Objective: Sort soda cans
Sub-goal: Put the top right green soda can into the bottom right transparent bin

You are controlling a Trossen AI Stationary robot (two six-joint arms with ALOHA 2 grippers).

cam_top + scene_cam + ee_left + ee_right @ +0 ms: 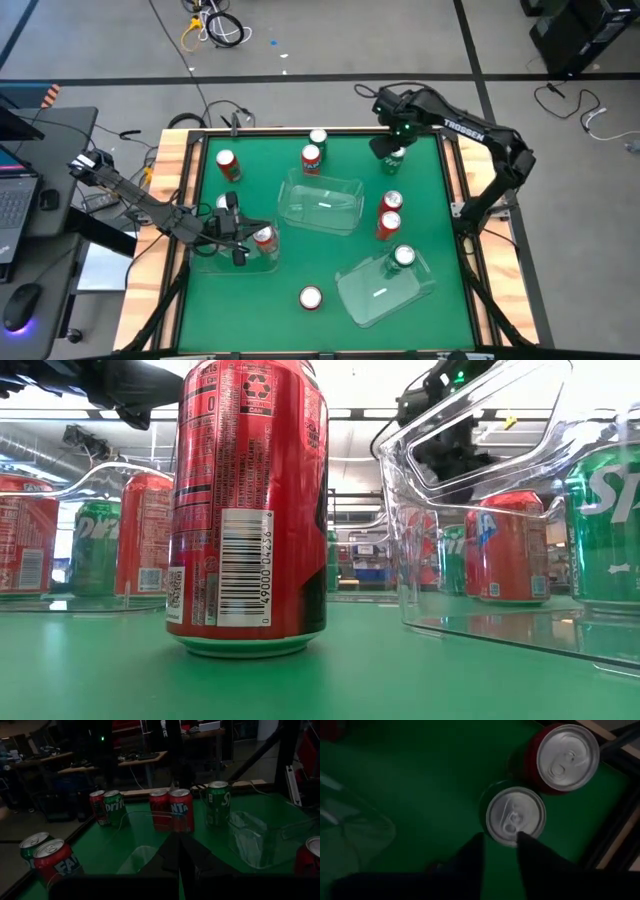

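From above, we take the clear plastic rectangular bin in the middle of the green mat [322, 203] as our landmark: the right gripper [392, 150] hangs over a green-bodied soda can with a silver top [394, 158] beyond that bin's far right corner, near the table's far edge, while the left gripper [234, 240] sits at the bin's near left side, by a red can [265, 238] standing within a second clear bin [215, 262]. Other red cans stand around the landmark bin, and a third bin [372, 295] holds one green can [402, 257]. At table height, a tall red can [248, 510] fills the foreground and the near bin's clear wall [470, 510] shows the right arm dark above it. The left wrist view shows its fingers [172, 852] pressed together, empty, facing a row of red and green cans across the mat. The right wrist view looks straight down: the dark fingers [470, 852] straddle the green can's silver lid [515, 816], a red can [567, 755] just beside it; the grip has not yet closed on it. We judge the step to be picking this green can; next comes a firm grip, a straight lift clear of the red neighbour, then a carry to the bin with the green can.
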